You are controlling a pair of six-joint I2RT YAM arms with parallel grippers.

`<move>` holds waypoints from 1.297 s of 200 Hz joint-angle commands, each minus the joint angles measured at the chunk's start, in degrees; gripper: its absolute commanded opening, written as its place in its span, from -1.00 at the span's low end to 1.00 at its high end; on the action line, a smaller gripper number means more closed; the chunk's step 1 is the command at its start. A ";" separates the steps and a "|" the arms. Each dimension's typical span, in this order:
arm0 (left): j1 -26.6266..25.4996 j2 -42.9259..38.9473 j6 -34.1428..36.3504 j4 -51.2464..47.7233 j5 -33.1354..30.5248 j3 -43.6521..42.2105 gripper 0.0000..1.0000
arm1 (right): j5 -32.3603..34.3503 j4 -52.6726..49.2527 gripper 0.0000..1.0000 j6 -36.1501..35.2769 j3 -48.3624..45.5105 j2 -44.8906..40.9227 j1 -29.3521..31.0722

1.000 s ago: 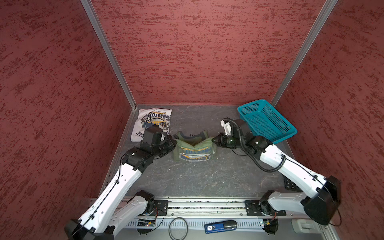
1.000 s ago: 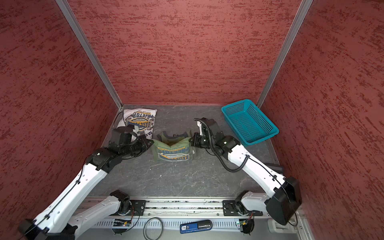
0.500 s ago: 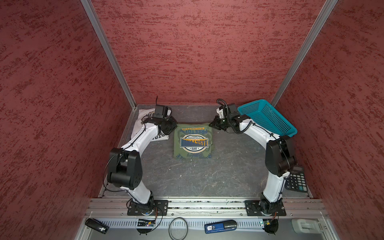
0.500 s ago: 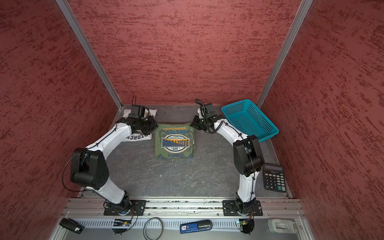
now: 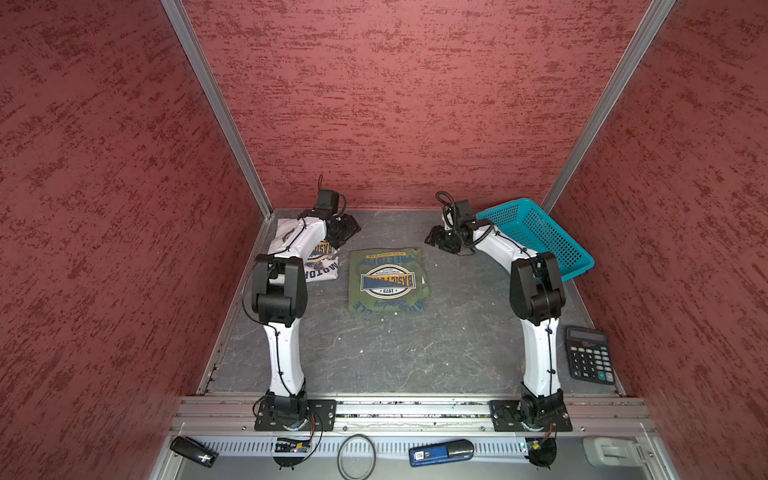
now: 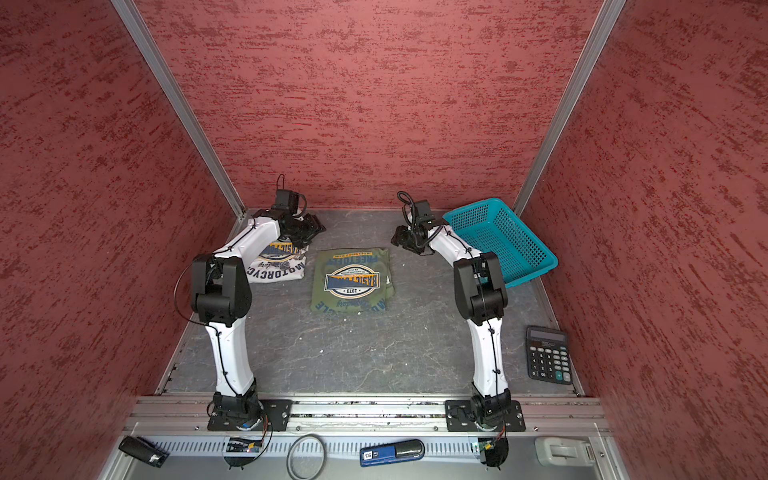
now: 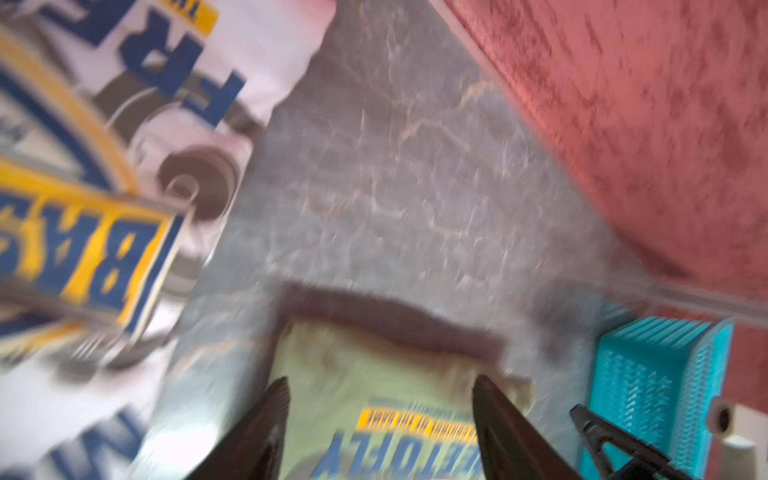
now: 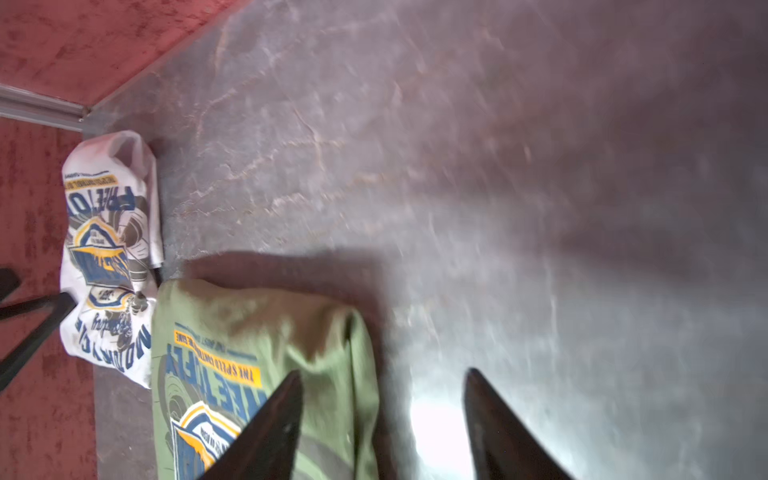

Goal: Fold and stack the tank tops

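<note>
The olive green tank top (image 5: 387, 280) (image 6: 351, 280) lies folded flat mid-table with its navy-yellow emblem up. The white tank top (image 5: 320, 259) (image 6: 276, 259) lies folded at the back left, partly under my left arm. My left gripper (image 5: 349, 226) (image 6: 313, 228) hovers open just beyond the green top's far left corner, and nothing is between its fingers. My right gripper (image 5: 434, 239) (image 6: 399, 239) hangs open and empty off the far right corner. The left wrist view shows the left gripper (image 7: 380, 399) over the green top (image 7: 374, 374). In the right wrist view the right gripper (image 8: 382, 386) straddles the green top's (image 8: 249, 353) edge.
A teal mesh basket (image 5: 536, 241) leans at the back right, close behind my right arm. A calculator (image 5: 589, 353) lies at the table's right front. Red walls close in three sides. A blue device (image 5: 440, 453) and a black ring (image 5: 356, 457) sit on the front rail.
Both grippers carried the green top's near edge over to the far edge, folding it. They have since opened, let go and drawn slightly away from the cloth.
</note>
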 commanded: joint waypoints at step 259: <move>-7.36 -0.18 -0.01 22.89 10.65 -20.89 -0.69 | -6.76 14.02 -0.21 6.46 -7.91 3.55 13.01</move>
